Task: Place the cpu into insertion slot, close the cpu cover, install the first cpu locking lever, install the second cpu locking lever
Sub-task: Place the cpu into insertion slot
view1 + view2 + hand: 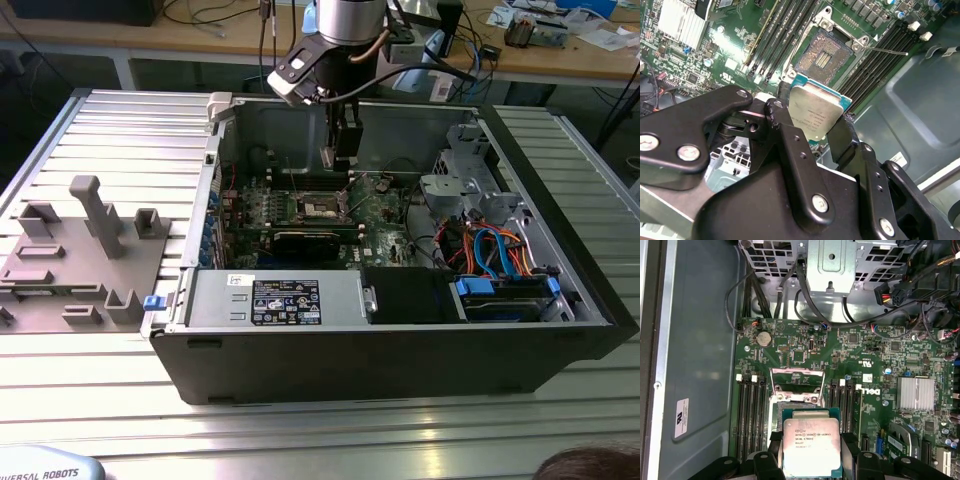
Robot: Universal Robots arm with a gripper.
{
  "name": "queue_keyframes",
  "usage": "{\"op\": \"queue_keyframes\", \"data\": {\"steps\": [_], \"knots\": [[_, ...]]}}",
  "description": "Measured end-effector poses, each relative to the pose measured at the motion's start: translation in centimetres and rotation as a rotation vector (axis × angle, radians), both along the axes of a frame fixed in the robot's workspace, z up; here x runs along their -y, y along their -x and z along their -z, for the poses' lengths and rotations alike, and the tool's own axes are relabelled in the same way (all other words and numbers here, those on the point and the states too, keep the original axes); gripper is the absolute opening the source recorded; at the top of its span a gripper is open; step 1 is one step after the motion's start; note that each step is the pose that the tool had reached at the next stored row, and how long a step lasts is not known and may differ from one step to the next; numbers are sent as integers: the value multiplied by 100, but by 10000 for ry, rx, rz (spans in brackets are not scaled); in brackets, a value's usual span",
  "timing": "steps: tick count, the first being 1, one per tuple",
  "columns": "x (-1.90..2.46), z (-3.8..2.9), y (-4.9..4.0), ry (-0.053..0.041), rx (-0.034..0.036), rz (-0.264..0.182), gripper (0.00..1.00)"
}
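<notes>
My gripper (812, 122) is shut on the cpu (816, 112), a small square chip with a silver-grey top on a green edge. Black fingers (784, 117) pinch two opposite sides of it. The cpu (811, 445) hangs tilted above the green motherboard, close to the insertion slot (824, 54), whose gold contact field lies bare. The cpu cover (797, 381), a thin silvery frame, stands swung up at the slot's far end. A thin wire locking lever (890, 51) sticks out beside the slot. In the exterior view my gripper (338, 158) hovers inside the open case above the slot (322, 207).
Black memory slots (751, 415) flank the socket on both sides. A finned heatsink (915, 392) sits on the board. A metal drive cage (462, 172) with cables and a power supply (282, 300) fill the case. A grey fixture (90, 250) stands on the exterior view's left.
</notes>
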State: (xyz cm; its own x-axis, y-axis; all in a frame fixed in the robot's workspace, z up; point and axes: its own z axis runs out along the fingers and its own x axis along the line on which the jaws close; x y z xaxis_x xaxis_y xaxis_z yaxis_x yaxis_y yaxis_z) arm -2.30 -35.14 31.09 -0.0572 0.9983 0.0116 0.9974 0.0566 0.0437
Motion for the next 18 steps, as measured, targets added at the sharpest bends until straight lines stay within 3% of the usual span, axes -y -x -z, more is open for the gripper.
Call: {"op": "queue_keyframes", "data": {"steps": [18], "knots": [[0,38,0,0,0,0,55]]}}
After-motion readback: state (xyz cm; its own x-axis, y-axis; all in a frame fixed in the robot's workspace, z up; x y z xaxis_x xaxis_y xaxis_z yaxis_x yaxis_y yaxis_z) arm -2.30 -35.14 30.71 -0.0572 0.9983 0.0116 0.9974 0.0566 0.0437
